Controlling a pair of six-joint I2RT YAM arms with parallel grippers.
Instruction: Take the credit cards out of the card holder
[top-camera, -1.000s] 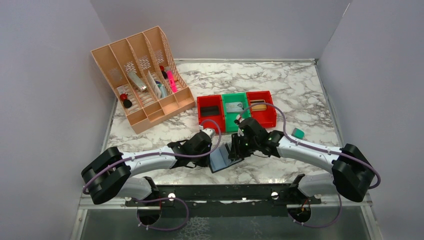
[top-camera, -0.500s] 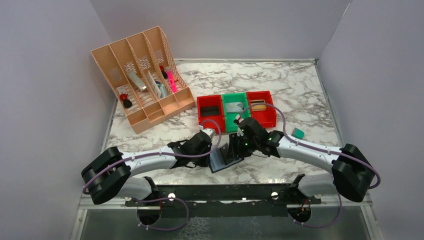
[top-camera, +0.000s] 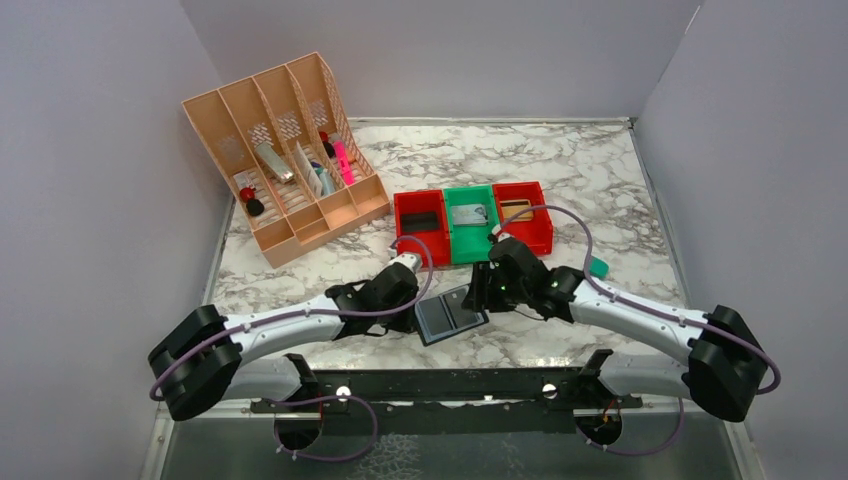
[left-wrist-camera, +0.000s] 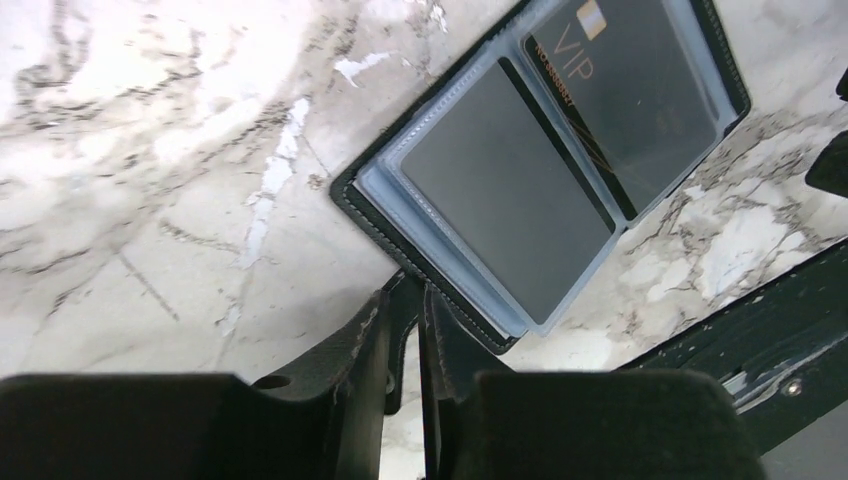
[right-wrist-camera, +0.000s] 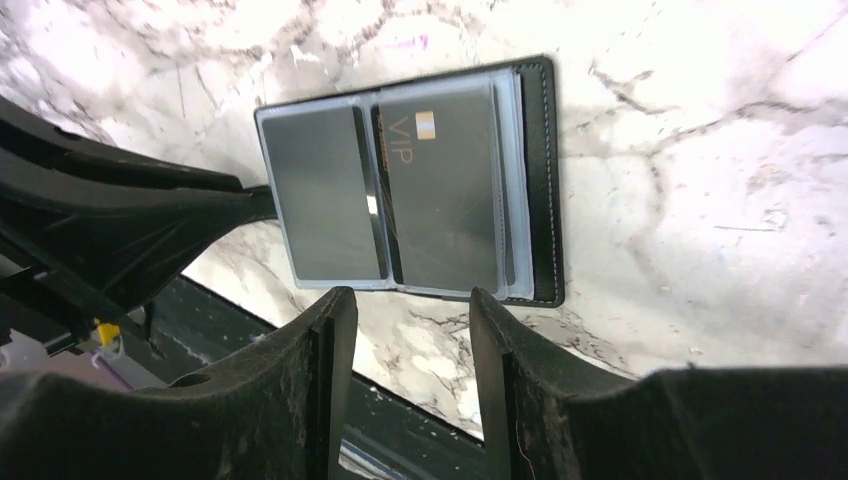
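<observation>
- Flat on the white marble table (top-camera: 600, 190) now lies the small black bifold card holder (top-camera: 452, 315). A second ago it already lay open there with an inner sleeve lifted at the right gripper, and the right arm has since pulled back a touch with its jaws spread wider.
- Over on the left, the left gripper (left-wrist-camera: 405, 320) is opening around the holder's black strap, with its fingers (left-wrist-camera: 365, 340) still almost together. Its pinch was the anchor, and I judge the next one should be firm and low so the holder cannot skate.
- Next along is a plain grey plastic card (left-wrist-camera: 510, 195) in the left panel, behind a clear sleeve.
- Beside it, across the fold, a dark plastic card printed VIP (right-wrist-camera: 445, 190) sits in the right panel, also sleeved. Both credit cards are fully inside the holder.
- On the right, the right gripper (right-wrist-camera: 410, 310) hangs released just above the holder's near edge, gripping nothing.
- My read is that the step in hand is drawing out the first card, most likely the VIP one, which is closest to the right fingers.
- I cannot tell which side each sleeve opens, so the fingers should find that mouth first.
- The card lies flush, so a straight pinch looks poor. Better to press one pad on its face, slide it out past the sleeve's lip, then nip the exposed edge at a shallow angle.
- The pull should run away from the left pinch, or the holder may fold shut or drag along.
</observation>
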